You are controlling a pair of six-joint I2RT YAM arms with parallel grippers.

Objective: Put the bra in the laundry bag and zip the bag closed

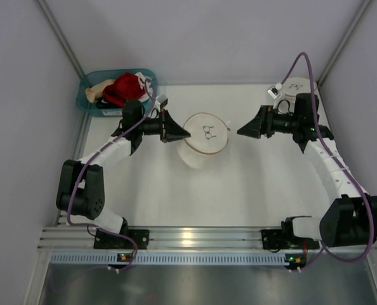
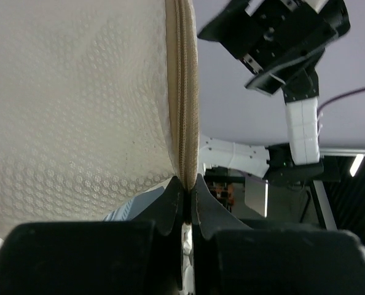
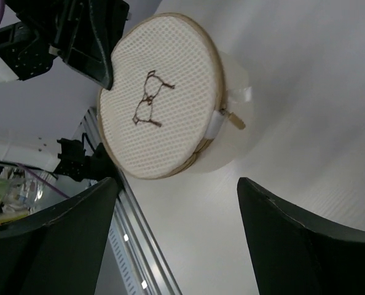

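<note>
Mesh laundry bag (image 1: 206, 136) is held up above mid-table, tilted, with its left side raised and the dark-marked lid facing up and right. Left gripper (image 2: 185, 184) is pinching the tan zip rim (image 2: 184, 92) on the bag's left side, fingers clamped together on it. Right gripper (image 3: 176, 184) is hovering just right of the bag, jaws wide apart, gripping nothing and touching nothing. Zip pull (image 3: 235, 118) is sticking out on the bag's right side, facing that gripper. Lid is looking closed along the visible rim. Bra: can't tell where it is. Teal basket (image 1: 82, 95) is holding red cloth (image 1: 122, 89) and beige cloth (image 1: 98, 90) at far left. Second round bag (image 1: 295, 84) is lying far right, behind the right arm.
</note>
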